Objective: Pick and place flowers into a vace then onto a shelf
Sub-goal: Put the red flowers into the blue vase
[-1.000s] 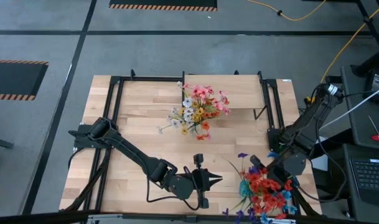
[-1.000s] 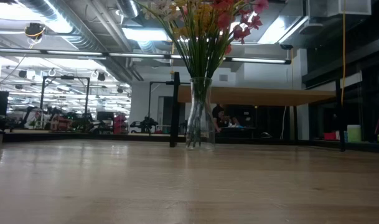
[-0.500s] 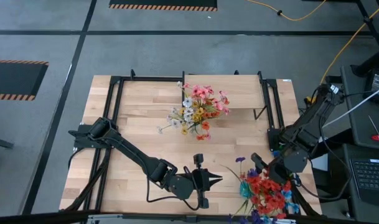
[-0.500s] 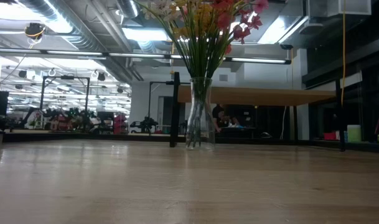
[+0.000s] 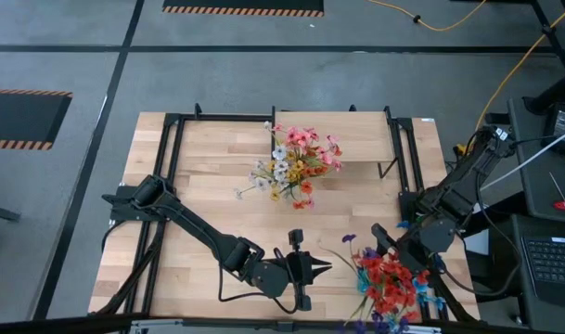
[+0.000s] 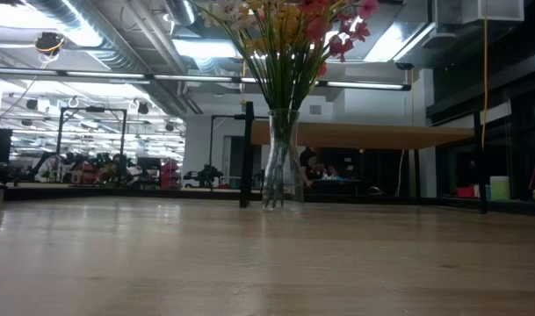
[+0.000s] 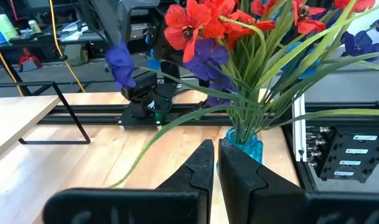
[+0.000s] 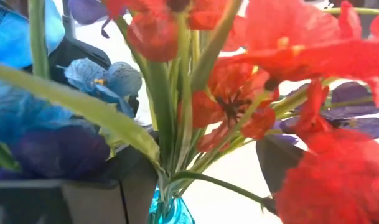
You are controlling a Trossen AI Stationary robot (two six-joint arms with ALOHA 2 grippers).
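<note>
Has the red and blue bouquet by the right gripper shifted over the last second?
Yes. The red and blue bouquet has moved a little to the left in the high view, with the open right gripper at it.

Red and blue flowers (image 5: 391, 286) hide the right hand (image 5: 400, 263) from above.

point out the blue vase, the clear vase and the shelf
blue vase (image 7: 246, 147), left wrist view, on its glass neck
clear vase (image 6: 282, 162), low view, on its glass body
shelf (image 5: 364, 136), high view, on its bare pale board
</note>
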